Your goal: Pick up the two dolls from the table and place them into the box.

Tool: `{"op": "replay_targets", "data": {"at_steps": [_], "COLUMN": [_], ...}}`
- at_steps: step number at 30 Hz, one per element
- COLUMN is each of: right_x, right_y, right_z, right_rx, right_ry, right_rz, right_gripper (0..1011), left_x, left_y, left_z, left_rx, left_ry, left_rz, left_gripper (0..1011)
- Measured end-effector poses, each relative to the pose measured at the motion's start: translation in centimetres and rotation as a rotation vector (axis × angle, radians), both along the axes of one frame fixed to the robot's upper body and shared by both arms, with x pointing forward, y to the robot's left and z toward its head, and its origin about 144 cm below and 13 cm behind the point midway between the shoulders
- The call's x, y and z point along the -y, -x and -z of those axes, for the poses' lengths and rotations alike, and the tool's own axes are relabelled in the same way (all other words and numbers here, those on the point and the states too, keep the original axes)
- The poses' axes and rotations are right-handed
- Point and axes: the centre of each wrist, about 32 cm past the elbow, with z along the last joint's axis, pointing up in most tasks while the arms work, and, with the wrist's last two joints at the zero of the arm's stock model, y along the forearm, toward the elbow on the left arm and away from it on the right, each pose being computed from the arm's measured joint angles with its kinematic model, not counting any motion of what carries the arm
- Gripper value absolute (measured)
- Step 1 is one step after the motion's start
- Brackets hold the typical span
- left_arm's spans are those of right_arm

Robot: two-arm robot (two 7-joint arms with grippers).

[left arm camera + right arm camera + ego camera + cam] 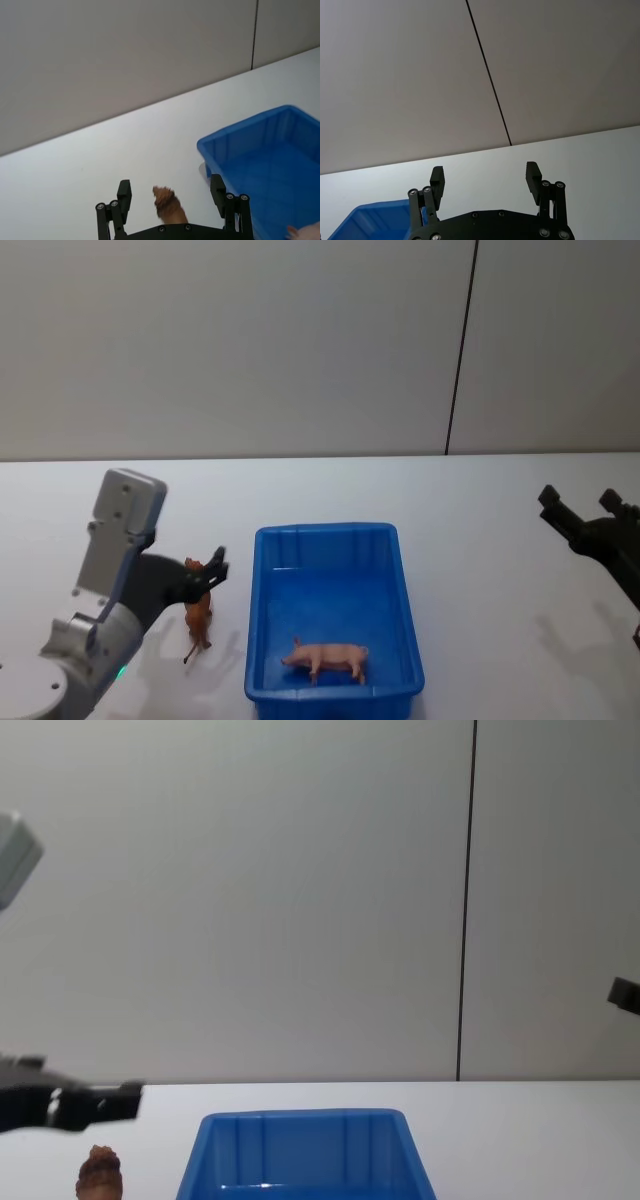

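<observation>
- Head view for the whole layout: box (325,531) low in the middle of the frame on the white table (480,540), with the pale pink doll (328,657) inside it, down near the wall closest to the bottom edge.
- Same view, lower left: reddish-brown doll (198,618) upright on the table just left of the box, not touching its wall, and the left gripper (205,568) right at the doll's top end.
- Left wrist view for the detail that's hard to read from up top: fingers spread wide, brown doll poking up between them at bottom centre and touching neither one, so gripping nothing. Also just a sliver of the pink doll in the bottom right corner, inside the box.
- Chest view for the side-on look: one left finger poking in from the left edge, a bit above the brown doll's bumpy head at bottom left. Box at bottom centre, its floor cut off by the frame edge.
- Right gripper (590,520) over at the far right edge of the head view, above the table and well apart from the box.
- Right wrist view: fingers wide apart, nothing between them, grey wall (410,90) and its dark seam (490,80) behind, and a corner of the box at bottom left.
</observation>
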Motion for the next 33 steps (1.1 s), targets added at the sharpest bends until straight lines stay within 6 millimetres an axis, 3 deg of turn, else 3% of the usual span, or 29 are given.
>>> {"op": "replay_targets", "data": {"at_steps": [15, 33], "right_x": [0.4, 0.5], "right_y": [0.3, 0.4], "right_z": [0.2, 0.2], "right_rx": [0.0, 0.001], "right_ry": [-0.021, -0.028], "right_rz": [0.031, 0.041], "right_gripper": [1001, 1001], "left_x": [-2.0, -3.0], "left_y": [0.4, -1.7], "left_z": [1.8, 3.5], "left_rx": [-0.19, -0.268], "left_ry": [0.07, 0.145], "left_rz": [-0.118, -0.076], "left_gripper": [1001, 1001]}}
